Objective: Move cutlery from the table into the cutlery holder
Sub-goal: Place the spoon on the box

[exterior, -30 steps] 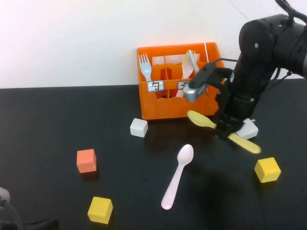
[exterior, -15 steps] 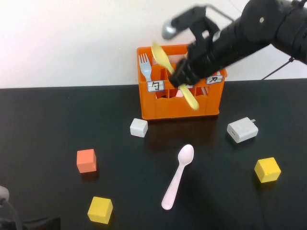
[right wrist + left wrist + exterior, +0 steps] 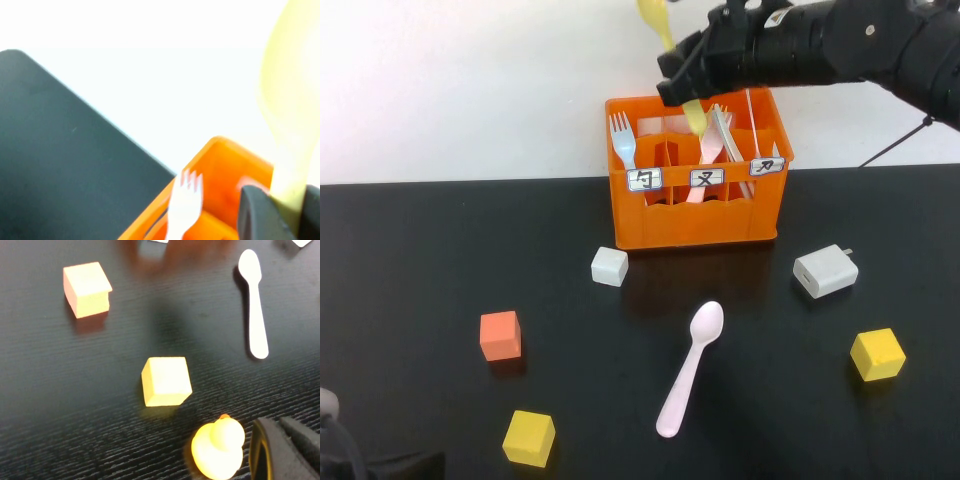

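Worktop (image 3: 440,260): glossy black. Wall behind: white.
Cutlery holder (image 3: 692,222): bright orange; three white labels (image 3: 706,178) on its front, black characters.
Yellow spoon (image 3: 670,50): pale yellow, held by the black right gripper (image 3: 685,75) above the holder.
Fork (image 3: 621,140) in the holder: pale, near white.
Pink spoon (image 3: 690,368): pale pink.
Cubes: one orange-red (image 3: 500,335), two yellow (image 3: 529,438) (image 3: 877,354), one white (image 3: 609,266).
Charger plug (image 3: 825,271): white.
Left gripper (image 3: 285,447): dark grey beside a yellow rounded toy (image 3: 218,448).

Plain white wall (image 3: 470,90) behind the work surface, no windows or fixtures visible. It meets the glossy black tabletop along a straight horizontal edge. Lighting is even and bright; soft reflections show on the black surface. Floor not visible.
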{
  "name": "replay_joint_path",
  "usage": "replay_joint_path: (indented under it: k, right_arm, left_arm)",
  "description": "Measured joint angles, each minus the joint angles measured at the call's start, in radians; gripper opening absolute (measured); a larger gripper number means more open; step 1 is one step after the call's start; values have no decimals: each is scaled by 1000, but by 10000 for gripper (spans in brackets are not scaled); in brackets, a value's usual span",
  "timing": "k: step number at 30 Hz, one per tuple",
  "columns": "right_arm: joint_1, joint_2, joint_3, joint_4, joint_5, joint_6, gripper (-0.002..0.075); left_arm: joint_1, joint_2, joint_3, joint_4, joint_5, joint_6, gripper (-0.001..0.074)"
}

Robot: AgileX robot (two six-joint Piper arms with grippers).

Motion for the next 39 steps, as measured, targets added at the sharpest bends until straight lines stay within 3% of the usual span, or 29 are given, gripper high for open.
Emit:
replay_joint_path:
  k: [8,16,27,39]
  right_arm:
    - [8,20,0,76,-111,-36,140]
    - [74,104,0,127,-218,-39,139]
    - [87,125,0,139,-236,-50,140]
    - [87,-5,2,139,-234,-161,139]
  left_arm:
    - [0,0,0,2,-6,0,-1]
    - [0,0,0,3,-8,0,-1]
    - [0,0,0,4,-8,2,-1]
    - [0,0,0,4,-8,2,-1]
